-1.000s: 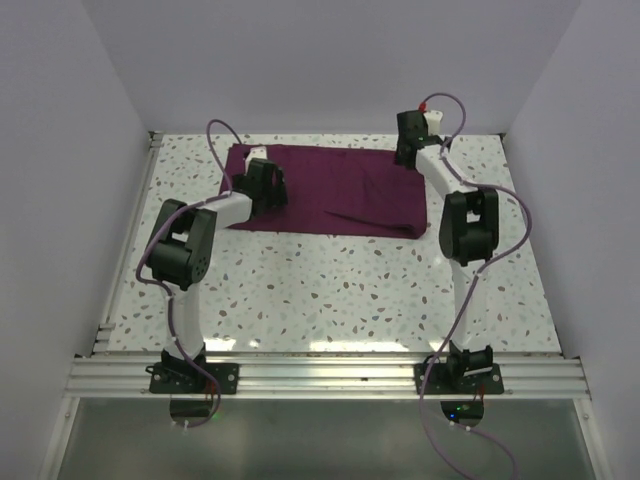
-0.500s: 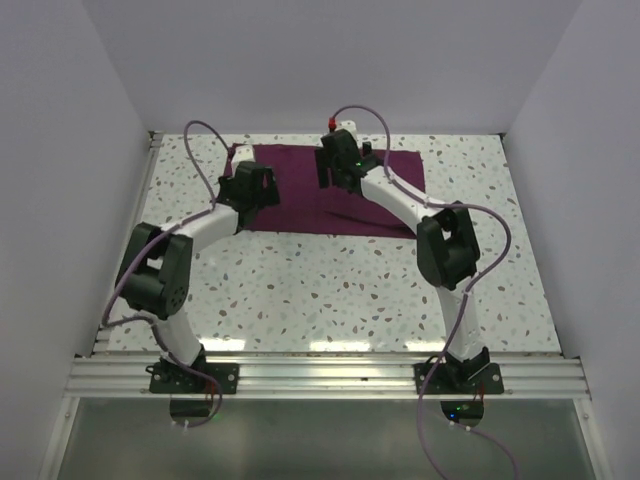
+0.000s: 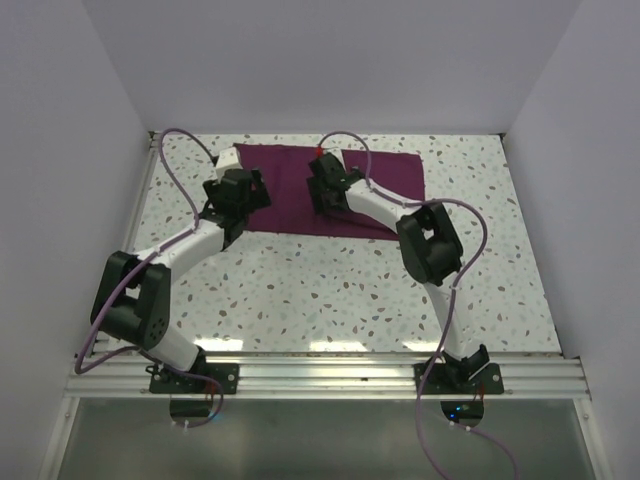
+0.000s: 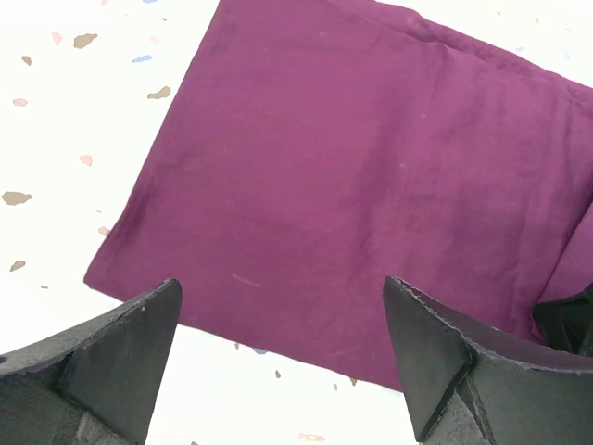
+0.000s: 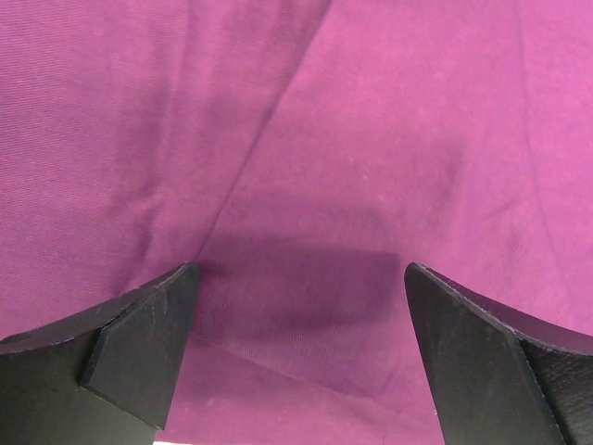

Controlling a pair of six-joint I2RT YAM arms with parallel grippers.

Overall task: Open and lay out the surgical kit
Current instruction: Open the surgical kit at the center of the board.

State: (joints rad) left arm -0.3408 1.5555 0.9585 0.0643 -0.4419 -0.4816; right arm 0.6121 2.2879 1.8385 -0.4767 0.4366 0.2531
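above one maroon cloth wrap (image 3: 385, 178), both the left end effector (image 4: 280, 287) and right end effector (image 5: 301, 273) gape apart.

right tool (image 3: 325, 190): far-right corner → cloth (image 3: 385, 180) middle | left tool (image 3: 235, 200): shifted to left edge

Bright, even light falls from above in all views. Left of the left jaws, the speckled table (image 4: 46, 120) is washed out almost to white. Between the right jaws, a soft dark shadow lies on the cloth wrap (image 5: 389, 120). The black fingers (image 5: 139, 343) show little detail and look slightly soft. The overhead view is sharp, with only faint shadows.
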